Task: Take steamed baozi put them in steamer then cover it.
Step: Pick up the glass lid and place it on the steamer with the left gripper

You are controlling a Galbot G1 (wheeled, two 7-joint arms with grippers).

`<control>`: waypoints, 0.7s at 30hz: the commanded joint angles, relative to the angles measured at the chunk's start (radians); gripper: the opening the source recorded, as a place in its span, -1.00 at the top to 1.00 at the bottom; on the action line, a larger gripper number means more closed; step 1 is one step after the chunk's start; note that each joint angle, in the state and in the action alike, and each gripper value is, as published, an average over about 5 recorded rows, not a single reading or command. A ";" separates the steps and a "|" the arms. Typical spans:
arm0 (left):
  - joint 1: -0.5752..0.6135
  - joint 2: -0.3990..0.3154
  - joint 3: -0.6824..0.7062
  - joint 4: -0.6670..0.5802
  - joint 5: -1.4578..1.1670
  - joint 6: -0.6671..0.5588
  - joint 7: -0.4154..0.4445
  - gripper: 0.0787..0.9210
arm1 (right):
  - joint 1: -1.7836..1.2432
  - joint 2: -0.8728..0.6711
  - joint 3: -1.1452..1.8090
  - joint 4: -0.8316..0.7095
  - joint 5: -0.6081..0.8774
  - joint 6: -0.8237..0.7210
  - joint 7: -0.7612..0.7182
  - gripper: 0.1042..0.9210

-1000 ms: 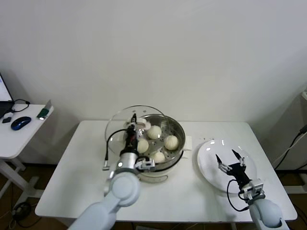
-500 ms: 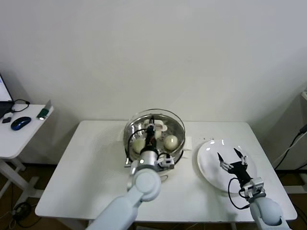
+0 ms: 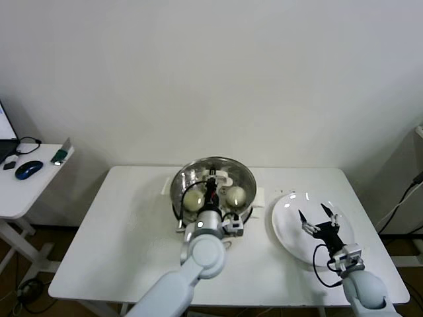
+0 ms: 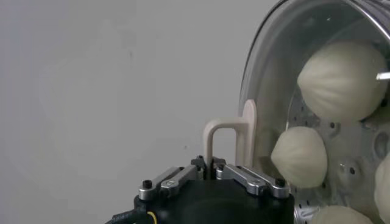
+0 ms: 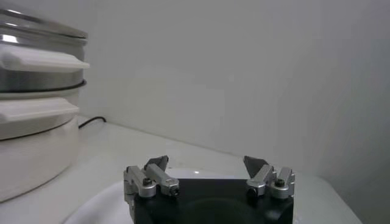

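The steel steamer (image 3: 182, 177) stands mid-table on its white base. The glass cover (image 3: 228, 165) lies over the pot's mouth. My left gripper (image 3: 211, 181) is shut on the cover's cream-white handle (image 4: 228, 135), with the jaws pinched together at its post. Through the glass I see steamed baozi (image 3: 193, 197) inside the pot, and they also (image 4: 340, 80) (image 4: 300, 156) show in the left wrist view. My right gripper (image 3: 316, 216) hovers open and empty over the white plate (image 3: 291, 231), well to the right of the steamer.
The plate (image 5: 97, 204) sits near the table's right edge, below my right gripper (image 5: 207, 163). The steamer's white side handle (image 5: 42, 58) faces it. A side desk (image 3: 26, 181) with a mouse stands beyond the table's left edge.
My left gripper carried the cover rightward from the steamer's left side to over the pot, then brought it down onto the rim. The right gripper stayed over the plate.
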 commanded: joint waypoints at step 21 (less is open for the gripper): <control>0.009 0.001 -0.012 0.014 0.015 0.049 0.005 0.83 | 0.007 0.017 -0.003 -0.012 -0.026 0.006 -0.005 -0.76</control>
